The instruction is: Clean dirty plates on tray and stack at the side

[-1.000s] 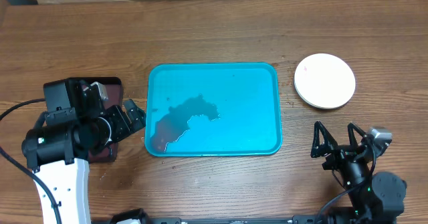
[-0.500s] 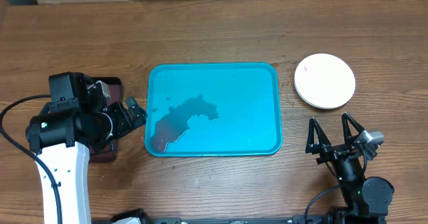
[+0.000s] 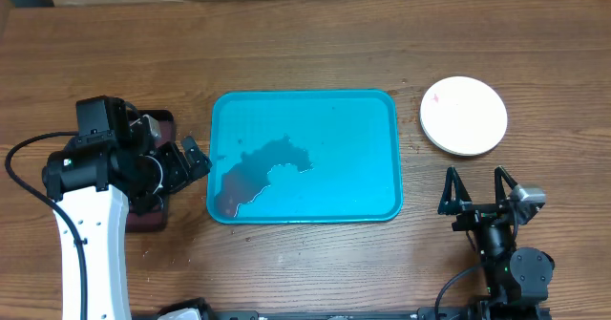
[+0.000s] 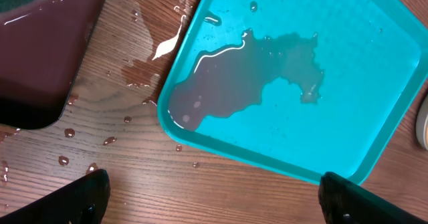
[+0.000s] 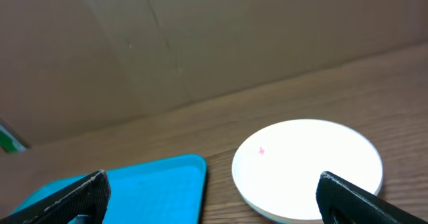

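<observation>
The teal tray point(image 3: 344, 129) lies mid-table with no plates on it, only a brownish puddle point(image 3: 258, 167) in its left half. One white plate point(image 3: 464, 116) with a small red smear rests on the wood right of the tray; whether others lie beneath it I cannot tell. My left gripper point(image 3: 192, 159) hovers open by the tray's left edge, empty. In the left wrist view the gripper point(image 4: 221, 200) is over bare wood beside the tray point(image 4: 348, 83). My right gripper point(image 3: 474, 180) is open and empty near the front edge, below the plate point(image 5: 307, 164).
A dark maroon tray point(image 3: 160, 125), wet, sits under my left arm at the left; it also fills the upper-left corner of the left wrist view point(image 4: 33, 50). Water droplets point(image 4: 67, 132) dot the wood between the two trays. A cardboard wall point(image 5: 200, 43) stands behind the table.
The left gripper has barely moved beside the tray. The right gripper has shifted a little and turned to face the plate. Both stay open.
</observation>
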Robot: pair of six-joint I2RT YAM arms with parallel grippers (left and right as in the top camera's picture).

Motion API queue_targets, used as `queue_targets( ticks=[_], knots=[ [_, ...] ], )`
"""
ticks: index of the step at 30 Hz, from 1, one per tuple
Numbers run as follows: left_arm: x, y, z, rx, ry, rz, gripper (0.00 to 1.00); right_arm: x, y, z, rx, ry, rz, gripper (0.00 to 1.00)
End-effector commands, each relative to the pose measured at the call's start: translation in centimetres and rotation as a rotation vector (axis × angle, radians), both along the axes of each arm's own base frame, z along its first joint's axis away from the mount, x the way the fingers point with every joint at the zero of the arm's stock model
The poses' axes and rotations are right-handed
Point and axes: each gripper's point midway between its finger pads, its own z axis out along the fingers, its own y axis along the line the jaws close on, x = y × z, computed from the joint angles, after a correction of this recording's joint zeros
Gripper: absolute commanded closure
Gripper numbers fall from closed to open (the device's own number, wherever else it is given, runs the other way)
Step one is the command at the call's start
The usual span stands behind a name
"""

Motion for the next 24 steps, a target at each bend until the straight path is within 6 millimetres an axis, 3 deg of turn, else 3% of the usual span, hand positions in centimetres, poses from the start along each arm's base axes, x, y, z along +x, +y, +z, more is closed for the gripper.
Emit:
queue_targets(
  ticks=[1,4,24],
  knots=[
    [0.17,-0.14,-0.29,-0.01,0.013,0.008,0.0,0.01,0.17,-0.23,-0.167,-0.02,-0.001,0.0],
    [0.18,-0.14,-0.35,-0.011,0.015,0.008,0.0,0.02,0.03,-0.28,-0.226,-0.023,-0.009,0.0],
    [0.18,-0.14,-0.35,-0.011,0.015,0.008,0.0,0.07,-0.62,-0.3,-0.171,-0.013,-0.046,0.0]
  ],
)
